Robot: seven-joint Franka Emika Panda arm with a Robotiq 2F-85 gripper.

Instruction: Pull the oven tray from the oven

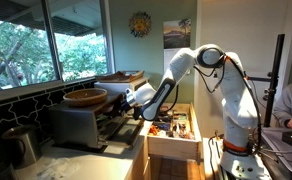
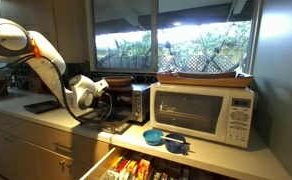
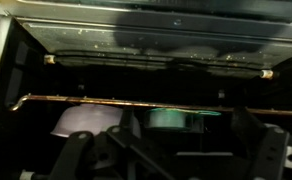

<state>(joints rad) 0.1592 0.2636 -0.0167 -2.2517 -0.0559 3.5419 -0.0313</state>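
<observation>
The grey-silver oven (image 1: 78, 125) (image 2: 134, 102) stands on the counter with its front door (image 1: 118, 130) dropped open. My gripper (image 1: 136, 97) (image 2: 96, 90) is at the mouth of the cavity. The wrist view looks into the dark cavity. The oven tray shows as a thin bent rod spanning its width, below a heating rod (image 3: 156, 64). My gripper's (image 3: 171, 150) dark fingers stand apart at the bottom of that view, open, just in front of the tray's edge and holding nothing.
A round wooden bowl (image 1: 86, 97) sits on top of the oven, with a light wooden tray (image 1: 122, 77) behind it. A white microwave (image 2: 201, 112) stands next to the oven, with blue bowls (image 2: 162, 138) in front. A drawer (image 1: 172, 132) (image 2: 136, 168) below the counter is pulled open.
</observation>
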